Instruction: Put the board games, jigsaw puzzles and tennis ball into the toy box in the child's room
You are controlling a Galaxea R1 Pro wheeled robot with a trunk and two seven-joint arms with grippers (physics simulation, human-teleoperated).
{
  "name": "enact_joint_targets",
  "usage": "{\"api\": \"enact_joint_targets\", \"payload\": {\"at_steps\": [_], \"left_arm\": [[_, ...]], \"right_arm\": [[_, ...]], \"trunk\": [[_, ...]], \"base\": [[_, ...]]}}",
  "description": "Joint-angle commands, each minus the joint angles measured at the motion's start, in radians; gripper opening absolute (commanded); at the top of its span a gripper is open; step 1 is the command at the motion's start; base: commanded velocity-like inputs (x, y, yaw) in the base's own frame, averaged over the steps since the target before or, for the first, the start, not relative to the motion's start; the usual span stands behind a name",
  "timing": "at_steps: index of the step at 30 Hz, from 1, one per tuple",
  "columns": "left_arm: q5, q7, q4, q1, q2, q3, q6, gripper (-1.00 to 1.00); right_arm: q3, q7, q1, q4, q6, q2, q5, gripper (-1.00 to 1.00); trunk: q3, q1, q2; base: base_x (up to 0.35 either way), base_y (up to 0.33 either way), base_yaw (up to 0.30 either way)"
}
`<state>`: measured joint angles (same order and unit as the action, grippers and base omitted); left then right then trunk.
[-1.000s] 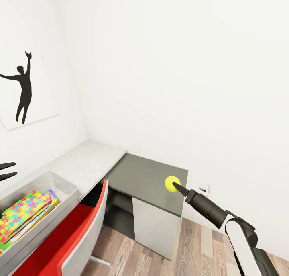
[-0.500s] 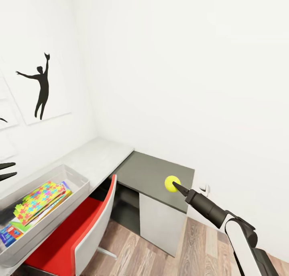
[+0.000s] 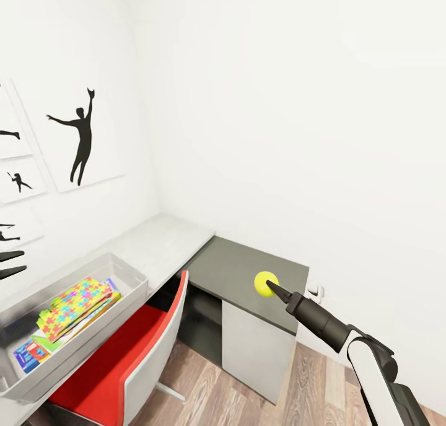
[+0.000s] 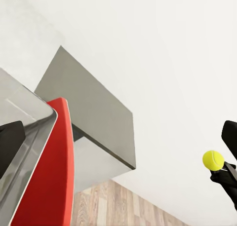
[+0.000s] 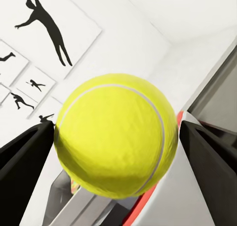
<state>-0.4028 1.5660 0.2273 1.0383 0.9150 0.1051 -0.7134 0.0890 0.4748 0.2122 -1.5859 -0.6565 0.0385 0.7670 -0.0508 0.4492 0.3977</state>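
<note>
My right gripper (image 3: pixel 271 285) is shut on the yellow tennis ball (image 3: pixel 264 283), held in the air over the dark grey end of the table (image 3: pixel 248 268). In the right wrist view the tennis ball (image 5: pixel 116 134) sits between both dark fingers (image 5: pixel 24 154). The grey toy box (image 3: pixel 131 284) stands on the pale tabletop at lower left. It holds a jigsaw puzzle (image 3: pixel 77 299) lying on other flat boxes, and a blue board game (image 3: pixel 30 353). My left gripper (image 3: pixel 7 263) hangs open at the left edge, above the box. The left wrist view catches the tennis ball (image 4: pixel 213 159) and the toy box rim (image 4: pixel 34 130).
A red chair (image 3: pixel 121 367) with a grey back is pushed under the table beside the toy box. Black silhouette pictures (image 3: pixel 80 134) hang on the left wall. A white wall runs behind the desk's corner. Wood-plank floor (image 3: pixel 310 382) lies below my right arm.
The whole view has swung left: table, toy box and pictures slid right in the picture, showing more of the box. The right gripper still holds the ball at the same spot.
</note>
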Motion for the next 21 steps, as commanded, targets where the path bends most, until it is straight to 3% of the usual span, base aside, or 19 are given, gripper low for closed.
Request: {"api": "enact_joint_targets", "payload": {"at_steps": [1,7,21], "left_arm": [[-0.005,0.005,-0.001,0.002,0.001,0.008,-0.011,1.0],[-0.005,0.005,-0.002,0.002,0.001,0.008,-0.011,1.0],[-0.004,0.005,-0.004,0.002,-0.001,0.008,-0.008,1.0]], "right_arm": [[0.001,0.001,0.001,0.0,-0.008,0.0,0.005,-1.0],[0.001,0.001,0.001,-0.002,-0.008,0.0,0.005,-1.0],[0.001,0.0,0.001,-0.002,-0.008,0.0,0.005,-1.0]], "trunk": [[-0.001,0.001,0.002],[0.009,0.001,0.002],[0.017,0.001,0.002]], "base": [[0.0,0.0,0.004],[0.0,-0.007,0.068],[0.0,-0.082,0.218]]}}
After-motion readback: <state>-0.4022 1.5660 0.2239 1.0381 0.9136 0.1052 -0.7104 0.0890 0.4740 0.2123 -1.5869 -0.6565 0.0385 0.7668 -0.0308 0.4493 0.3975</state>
